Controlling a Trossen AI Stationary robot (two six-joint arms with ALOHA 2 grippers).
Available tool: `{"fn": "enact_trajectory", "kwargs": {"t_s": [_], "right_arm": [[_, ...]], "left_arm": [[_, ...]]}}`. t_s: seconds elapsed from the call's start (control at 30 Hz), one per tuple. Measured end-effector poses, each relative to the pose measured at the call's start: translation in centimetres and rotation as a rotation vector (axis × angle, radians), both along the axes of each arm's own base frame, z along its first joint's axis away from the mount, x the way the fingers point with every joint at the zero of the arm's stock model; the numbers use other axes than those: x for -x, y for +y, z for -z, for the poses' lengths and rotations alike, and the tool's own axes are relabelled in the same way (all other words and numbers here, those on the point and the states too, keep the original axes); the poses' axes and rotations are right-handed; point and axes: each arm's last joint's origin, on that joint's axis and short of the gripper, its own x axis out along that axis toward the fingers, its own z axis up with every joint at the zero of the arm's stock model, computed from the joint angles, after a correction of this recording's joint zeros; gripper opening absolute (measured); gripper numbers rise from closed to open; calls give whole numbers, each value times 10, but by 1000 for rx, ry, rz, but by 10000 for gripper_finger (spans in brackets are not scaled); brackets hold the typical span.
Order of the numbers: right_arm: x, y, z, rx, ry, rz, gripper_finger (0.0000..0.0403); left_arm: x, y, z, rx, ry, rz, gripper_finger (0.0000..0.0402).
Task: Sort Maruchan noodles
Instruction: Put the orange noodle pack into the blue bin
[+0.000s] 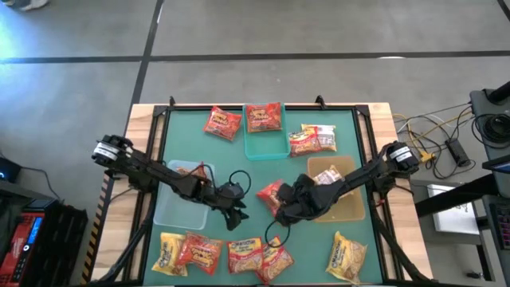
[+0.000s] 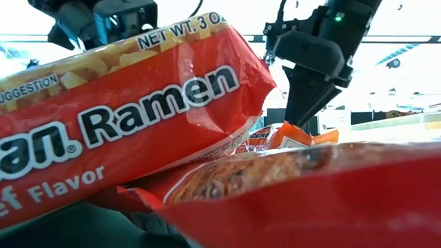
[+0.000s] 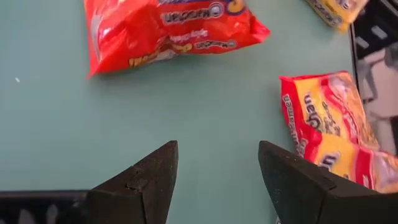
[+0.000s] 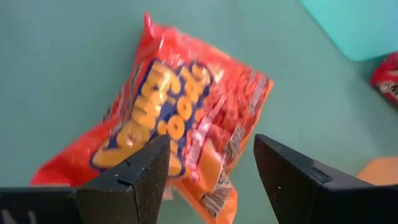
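Your right gripper (image 1: 280,209) hangs open over the red crinkly ramen packet (image 1: 271,194) at mid-table, its fingers (image 4: 134,177) straddling the packet's end without pinching it. Your left gripper (image 1: 237,214), also open and empty, sits just beside it over bare green mat (image 3: 74,124). A row of red and yellow packets (image 1: 219,253) crowds the near edge. The teal bin (image 1: 266,142), the clear bin (image 1: 179,209) and the tan bin (image 1: 343,209) stand close around both arms.

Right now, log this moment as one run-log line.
left gripper: open, empty, over green mat | right gripper: open, above red crinkly plastic ramen packet
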Motion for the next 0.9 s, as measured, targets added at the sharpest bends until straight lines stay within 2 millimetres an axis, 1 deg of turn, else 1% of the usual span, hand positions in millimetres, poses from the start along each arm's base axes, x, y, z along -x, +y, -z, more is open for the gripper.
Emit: {"fn": "enact_trajectory", "kwargs": {"t_s": [0.1,0.23,0.37,0.53,0.6,0.8,0.9], "right_arm": [[1,4,2,3,4,-12,224],[3,8,3,-18,16,-29,224],[3,13,4,-98,27,-59,224],[2,20,4,-131,5,-82,224],[1,21,4,-152,-9,-92,224],[0,27,4,-208,-17,-133,224],[2,31,4,-243,-3,-155,224]], "left_arm": [[-8,3,9,18,-19,-22,207],[-16,16,19,46,-12,-39,207],[-21,31,23,48,-15,-85,207],[-24,43,23,51,-28,-125,207],[-25,44,24,68,-27,-136,207],[-30,40,30,194,-28,-140,207],[-32,40,31,212,-39,-143,207]]}}
